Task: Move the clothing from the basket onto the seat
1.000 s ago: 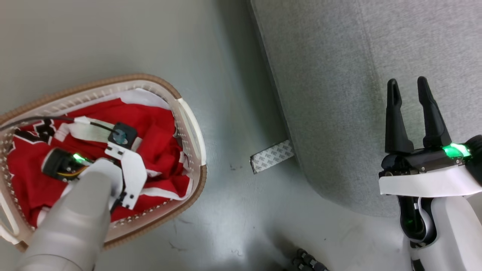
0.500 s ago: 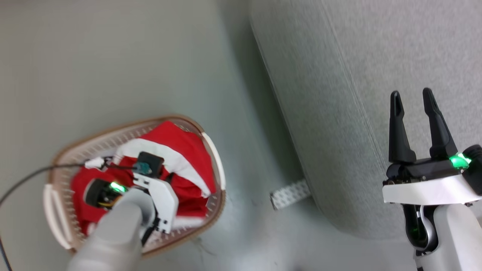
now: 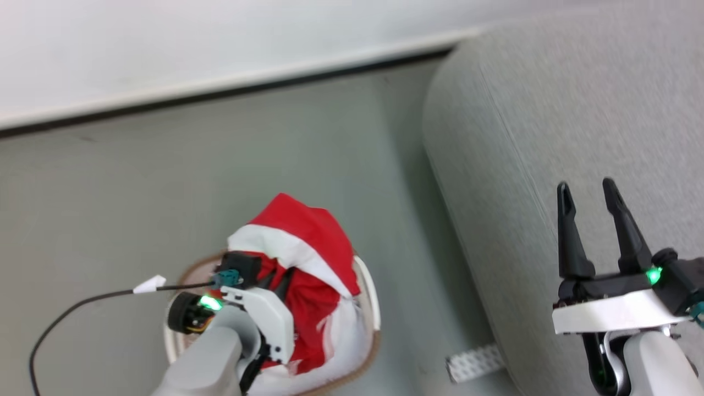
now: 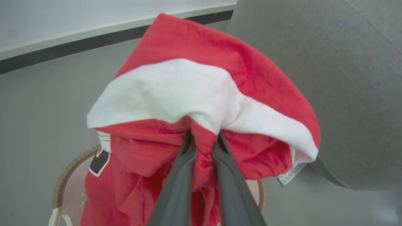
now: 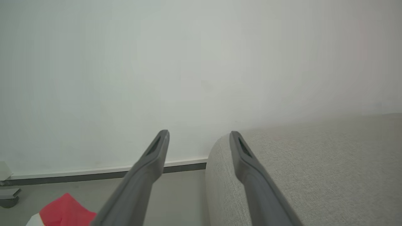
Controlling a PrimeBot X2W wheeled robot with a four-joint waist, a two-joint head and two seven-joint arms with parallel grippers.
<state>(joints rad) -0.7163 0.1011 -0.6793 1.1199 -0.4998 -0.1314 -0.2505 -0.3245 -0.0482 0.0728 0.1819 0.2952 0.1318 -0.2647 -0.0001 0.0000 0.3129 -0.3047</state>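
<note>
The red clothing point(image 3: 308, 236) with a white band hangs bunched above the basket point(image 3: 369, 291), its lower folds still draped into it. In the left wrist view my left gripper point(image 4: 204, 136) is shut on a fold of this clothing point(image 4: 201, 91), and a black-and-white print patch shows at the lower left. The basket's brown rim point(image 4: 62, 182) sits below the hanging cloth. In the head view my left wrist point(image 3: 258, 313) only partly covers the fingers. My right gripper point(image 3: 586, 190) stands open and empty over the grey seat point(image 3: 550, 110), as the right wrist view confirms point(image 5: 199, 135).
The basket stands on a grey floor point(image 3: 165, 192), left of the seat's rounded edge point(image 4: 345, 78). A white wall with a dark baseboard point(image 3: 220, 91) runs behind. A patterned strip point(image 3: 476, 363) lies by the seat's foot. A black cable point(image 3: 82, 308) trails from my left wrist.
The head camera has risen and tilted, bringing the wall into view. My left gripper has lifted the red clothing up out of the basket. The right gripper stays open.
</note>
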